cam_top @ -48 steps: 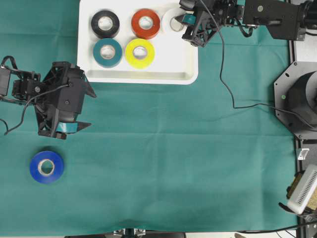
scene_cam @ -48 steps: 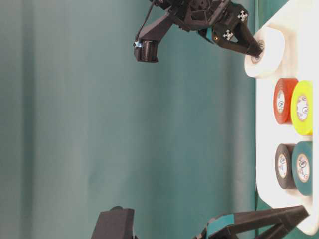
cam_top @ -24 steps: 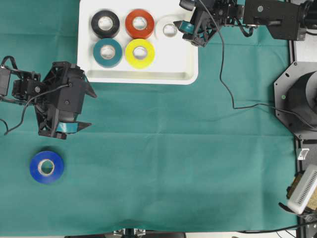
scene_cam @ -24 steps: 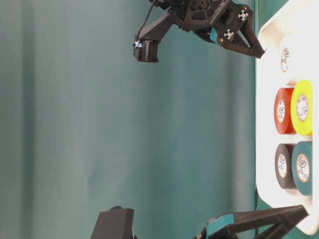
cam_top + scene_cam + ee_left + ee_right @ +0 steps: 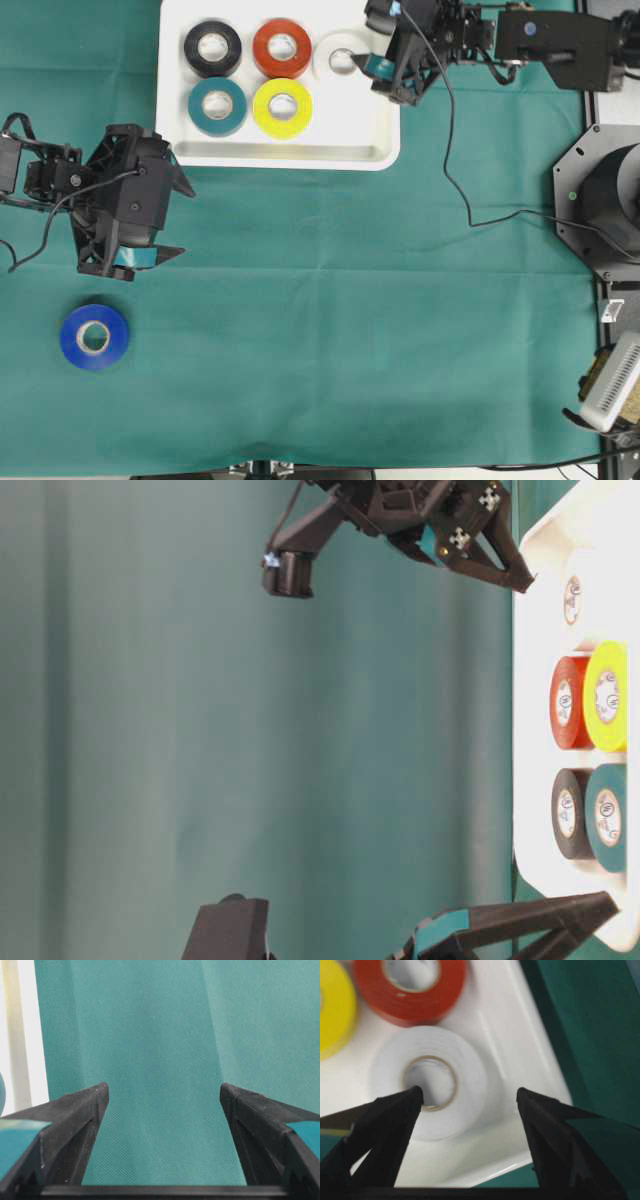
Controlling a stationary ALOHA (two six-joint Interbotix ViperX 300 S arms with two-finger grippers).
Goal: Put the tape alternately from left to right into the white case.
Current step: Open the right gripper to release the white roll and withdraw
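Note:
The white case [image 5: 290,158] holds the black [image 5: 212,47], red [image 5: 281,47], teal [image 5: 217,106] and yellow [image 5: 282,107] rolls, plus a white roll [image 5: 343,58] lying flat in its far right corner. My right gripper [image 5: 375,58] hangs open just above that corner. In the right wrist view [image 5: 469,1092] nothing sits between its jaws, and the white roll [image 5: 465,1075] lies under the left finger. A blue roll [image 5: 94,337] lies on the green cloth at the lower left. My left gripper [image 5: 186,220] stands open and empty [image 5: 164,1090] above the cloth, between the case and the blue roll.
A black round base [image 5: 600,210] and a white device [image 5: 612,380] stand at the table's right edge. A black cable [image 5: 460,170] trails from the right arm across the cloth. The case's rim [image 5: 15,1035] shows at the left of the left wrist view.
My right gripper opened and let go of the white roll, which dropped flat into the case beside the red one. The gripper then drew back slightly. The left arm has not moved.

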